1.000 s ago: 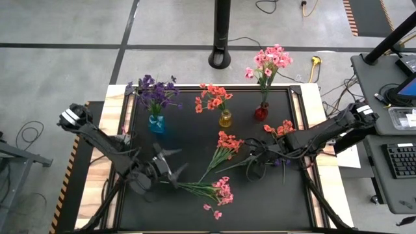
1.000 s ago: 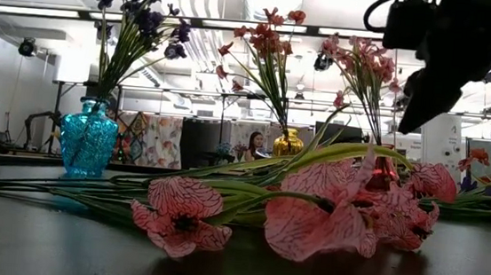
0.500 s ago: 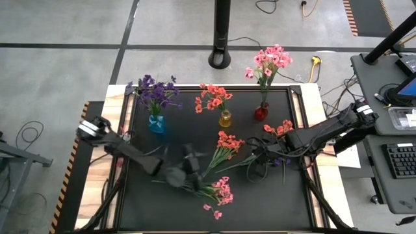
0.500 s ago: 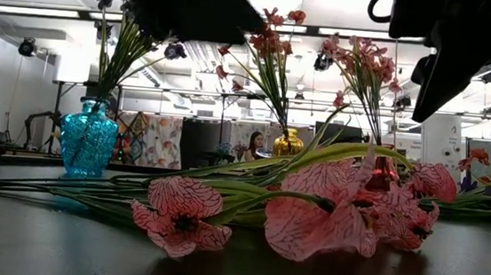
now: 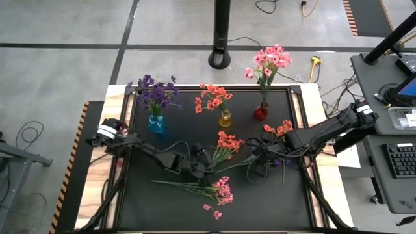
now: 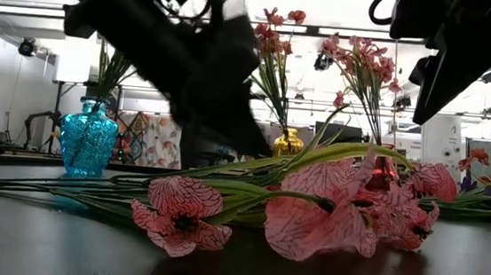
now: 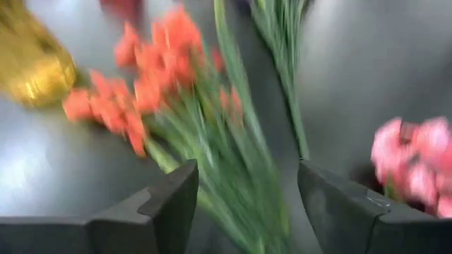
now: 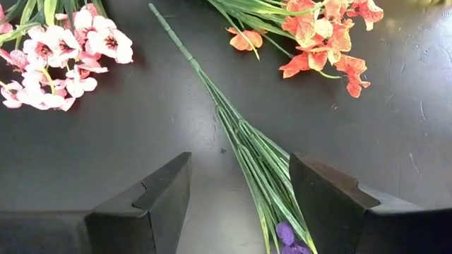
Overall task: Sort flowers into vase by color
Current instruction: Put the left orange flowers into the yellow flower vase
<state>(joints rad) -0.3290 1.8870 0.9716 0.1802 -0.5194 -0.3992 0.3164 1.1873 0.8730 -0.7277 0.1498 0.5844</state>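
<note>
My left gripper [image 5: 203,161] [image 7: 244,208] is open over the stems of an orange-red spray [image 5: 226,143] [image 7: 152,67] that lies flat on the black mat; the green stems run between its fingers. My right gripper [image 5: 260,161] [image 8: 240,204] is open, one finger on each side of a purple spray's stems [image 8: 258,166], with a purple blossom [image 8: 288,235] at the picture's edge. A pink spray [image 5: 218,190] [image 6: 328,207] lies on the mat nearer the front. Another orange-red spray [image 5: 281,128] lies by the right arm.
Three vases stand along the mat's far edge: blue [image 5: 156,123] with purple flowers, yellow [image 5: 225,119] with orange-red, red [image 5: 261,113] with pink. Wooden table edges [image 5: 114,97] flank the mat. A desk with a keyboard [image 5: 398,159] stands to the right.
My left arm has swung from the mat's near-left part toward the right and slightly toward the far edge, ending over the orange-red spray's stems. The flowers lie as before.
</note>
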